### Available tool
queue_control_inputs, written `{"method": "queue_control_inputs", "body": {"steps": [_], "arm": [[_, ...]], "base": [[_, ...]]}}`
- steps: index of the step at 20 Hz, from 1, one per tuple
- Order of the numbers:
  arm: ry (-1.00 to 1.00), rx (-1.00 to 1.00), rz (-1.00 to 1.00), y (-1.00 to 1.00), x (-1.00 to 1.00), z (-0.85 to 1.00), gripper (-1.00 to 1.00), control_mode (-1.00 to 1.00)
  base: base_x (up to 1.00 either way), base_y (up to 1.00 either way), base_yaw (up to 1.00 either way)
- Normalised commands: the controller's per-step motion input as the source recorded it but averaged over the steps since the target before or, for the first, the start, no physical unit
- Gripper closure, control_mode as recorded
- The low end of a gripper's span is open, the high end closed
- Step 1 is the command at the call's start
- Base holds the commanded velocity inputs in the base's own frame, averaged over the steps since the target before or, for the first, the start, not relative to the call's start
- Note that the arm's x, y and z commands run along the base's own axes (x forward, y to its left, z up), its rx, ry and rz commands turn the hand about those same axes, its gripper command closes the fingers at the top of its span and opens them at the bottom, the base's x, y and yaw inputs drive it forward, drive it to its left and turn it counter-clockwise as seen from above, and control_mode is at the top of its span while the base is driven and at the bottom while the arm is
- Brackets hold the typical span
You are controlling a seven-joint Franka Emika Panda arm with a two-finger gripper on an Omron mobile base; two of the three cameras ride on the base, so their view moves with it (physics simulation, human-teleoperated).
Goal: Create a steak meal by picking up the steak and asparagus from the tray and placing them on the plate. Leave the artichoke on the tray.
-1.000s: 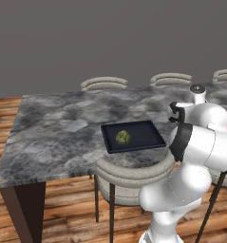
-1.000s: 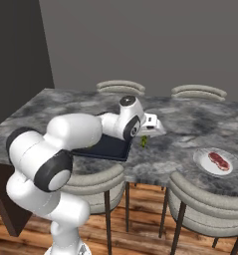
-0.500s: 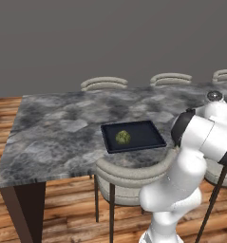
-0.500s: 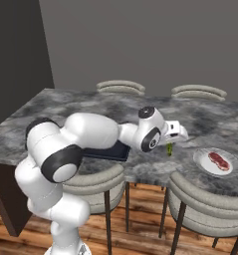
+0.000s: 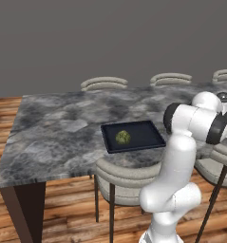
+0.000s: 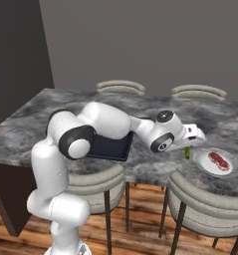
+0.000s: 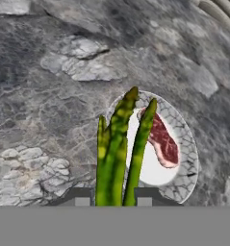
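- Left base view: you see the artichoke (image 5: 123,137) alone on the tray (image 5: 153,138).
- Right base view: your gripper (image 6: 189,148) hangs beside the plate (image 6: 233,164) bearing the steak (image 6: 220,160).
- Hand view: jaws pinch the asparagus (image 7: 117,153) over the plate's rim.

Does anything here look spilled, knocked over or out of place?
Nothing stands out. The steak lies on the plate, the artichoke sits on the tray, and the end effector holds the asparagus near the plate.
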Motion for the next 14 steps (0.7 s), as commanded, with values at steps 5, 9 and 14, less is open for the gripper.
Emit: {"method": "queue_control_inputs", "body": {"steps": [5,9,14], "arm": [[0.04,0.00,0.04,-0.42,0.23,-0.07,1.00,-1.00],[0.08,0.00,0.04,-0.44,0.29,-0.23,1.00,-1.00],[0.10,0.00,0.04,-0.31,0.27,-0.41,1.00,-1.00]], "base": [[0.00,0.00,0.00],[0.00,0.00,0.00],[0.00,0.00,0.00]]}}
